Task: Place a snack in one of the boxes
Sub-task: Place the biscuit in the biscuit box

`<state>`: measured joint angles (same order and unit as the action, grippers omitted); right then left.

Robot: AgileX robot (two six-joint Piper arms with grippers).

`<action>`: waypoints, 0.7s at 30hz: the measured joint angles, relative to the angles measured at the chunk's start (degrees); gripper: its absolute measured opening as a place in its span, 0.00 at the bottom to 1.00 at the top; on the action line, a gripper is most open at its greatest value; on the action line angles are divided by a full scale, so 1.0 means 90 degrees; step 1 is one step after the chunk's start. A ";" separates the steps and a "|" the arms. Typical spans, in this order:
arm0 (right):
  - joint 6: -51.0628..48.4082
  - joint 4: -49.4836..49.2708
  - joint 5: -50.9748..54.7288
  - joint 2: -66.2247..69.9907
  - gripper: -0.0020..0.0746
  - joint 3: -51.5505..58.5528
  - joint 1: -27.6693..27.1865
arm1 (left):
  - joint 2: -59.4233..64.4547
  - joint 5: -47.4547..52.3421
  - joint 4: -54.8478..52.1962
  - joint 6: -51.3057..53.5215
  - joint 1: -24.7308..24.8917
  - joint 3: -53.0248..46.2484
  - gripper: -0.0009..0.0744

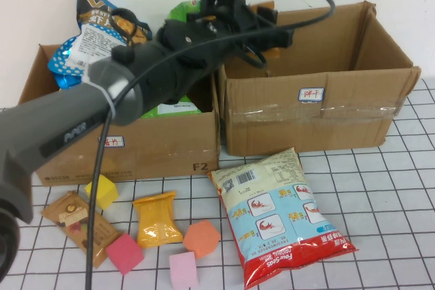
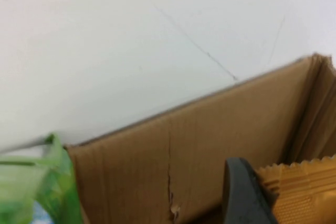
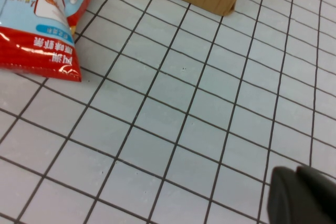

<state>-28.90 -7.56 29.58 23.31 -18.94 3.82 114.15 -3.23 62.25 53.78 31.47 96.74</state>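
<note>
Holding an orange snack packet [image 2: 299, 190], left gripper [image 1: 262, 28] hovers over right box [image 1: 326, 123]; right gripper [image 3: 302, 195] well above table [image 3: 184, 103], closed and empty.

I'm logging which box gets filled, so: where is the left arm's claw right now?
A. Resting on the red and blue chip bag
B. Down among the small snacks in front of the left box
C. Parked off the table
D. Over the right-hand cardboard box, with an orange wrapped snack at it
D. In the high view the left claw reaches over the right-hand cardboard box, and the left wrist view shows an orange wrapped snack beside its finger inside that box. The right claw hovers over bare table.
</note>
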 joint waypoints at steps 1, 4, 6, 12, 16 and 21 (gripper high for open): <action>0.0000 0.0000 0.0000 0.0010 0.03 0.0000 0.0000 | 0.0036 0.0011 0.0000 0.0000 0.0000 0.0000 0.41; 0.0000 0.0000 0.0000 0.0010 0.03 0.0000 0.0000 | 0.0061 0.0040 0.0021 0.0021 0.0014 0.0000 0.41; 0.0000 -0.0004 0.0000 0.0010 0.03 0.0000 0.0000 | 0.0061 0.0007 0.0062 0.0021 0.0014 0.0014 0.41; 0.0000 -0.0014 0.0000 0.0010 0.03 0.0000 0.0000 | 0.0061 -0.0174 0.0187 0.0031 0.0014 0.0028 0.50; 0.0000 -0.0014 -0.0011 0.0025 0.03 0.0000 0.0000 | 0.0061 -0.0398 0.0201 0.0031 0.0014 0.0028 0.73; 0.0000 -0.0029 -0.0013 0.0025 0.03 0.0000 0.0000 | 0.0029 -0.0380 0.0211 0.0246 0.0014 0.0039 0.79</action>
<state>-28.90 -7.82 29.46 23.53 -18.94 3.82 114.40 -6.65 64.15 56.00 31.59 97.09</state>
